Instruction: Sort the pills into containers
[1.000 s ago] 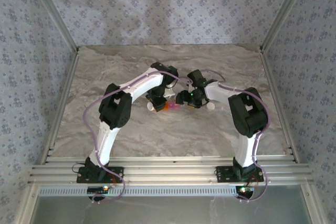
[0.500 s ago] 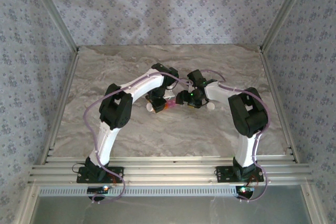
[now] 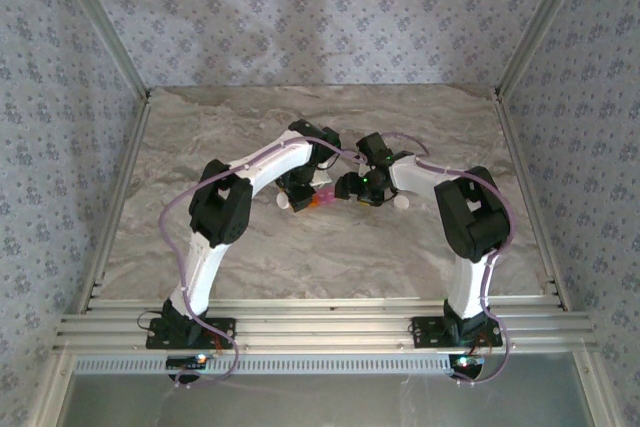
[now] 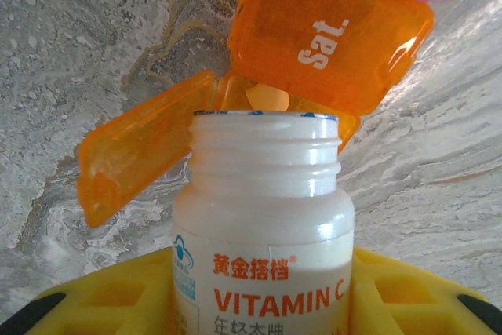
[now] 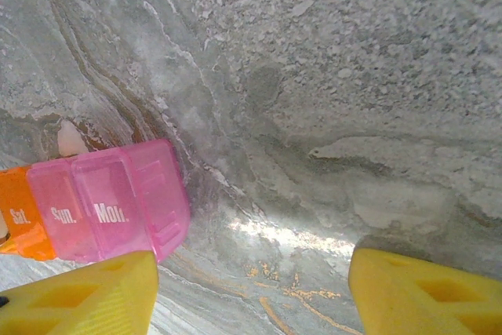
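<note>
My left pincer (image 4: 263,292) grips uncapped white plastic vitamin bottle (image 4: 263,194); orange-and-pink translucent compartment strip (image 4: 329,29) at its 12 o'clock; right pincer (image 5: 251,288) open, strip at its 9 o'clock.

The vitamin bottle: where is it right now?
The vitamin bottle sits between the left gripper's yellow fingers in the left wrist view, its open mouth facing the orange Sat. compartment.

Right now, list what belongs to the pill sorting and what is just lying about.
Belongs:
- vitamin bottle, uncapped, held by the left gripper
- pill box, orange end open

Just there:
- marble table
- metal rails
- patterned walls
</note>
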Controlling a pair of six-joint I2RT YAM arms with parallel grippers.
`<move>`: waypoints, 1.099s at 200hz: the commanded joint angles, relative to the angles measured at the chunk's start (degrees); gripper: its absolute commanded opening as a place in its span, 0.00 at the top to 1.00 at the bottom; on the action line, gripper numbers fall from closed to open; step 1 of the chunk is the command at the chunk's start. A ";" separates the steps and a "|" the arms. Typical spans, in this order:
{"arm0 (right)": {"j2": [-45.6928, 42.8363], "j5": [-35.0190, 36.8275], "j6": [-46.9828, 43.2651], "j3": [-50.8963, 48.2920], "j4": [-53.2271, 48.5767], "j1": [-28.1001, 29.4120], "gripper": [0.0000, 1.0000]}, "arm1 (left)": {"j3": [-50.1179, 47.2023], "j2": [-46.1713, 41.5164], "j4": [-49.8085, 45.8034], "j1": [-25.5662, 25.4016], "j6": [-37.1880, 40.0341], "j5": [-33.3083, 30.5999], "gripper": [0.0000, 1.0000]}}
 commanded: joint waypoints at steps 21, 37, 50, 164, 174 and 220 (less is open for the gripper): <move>3.73 -1.47 0.15 0.08 0.95 2.18 0.32 | 1.65 -1.88 -1.16 -0.76 1.56 -1.86 1.00; 3.73 -1.58 0.07 0.08 0.96 2.22 0.32 | 1.26 -2.18 -0.90 -1.07 1.83 -2.71 1.00; 3.81 -1.56 0.07 0.03 0.95 2.29 0.32 | 1.14 -2.28 -0.80 -1.19 1.94 -3.29 1.00; 3.54 -1.65 -0.02 1.49 0.51 2.29 0.32 | -1.15 -1.40 -0.05 -2.72 2.81 -3.39 1.00; 3.53 -1.67 -0.02 1.49 0.44 2.29 0.32 | -1.17 -1.31 -0.09 -2.82 2.95 -3.57 1.00; 3.35 -1.70 -0.02 1.51 0.43 2.28 0.32 | -1.40 -1.22 0.09 -2.92 3.19 -4.29 1.00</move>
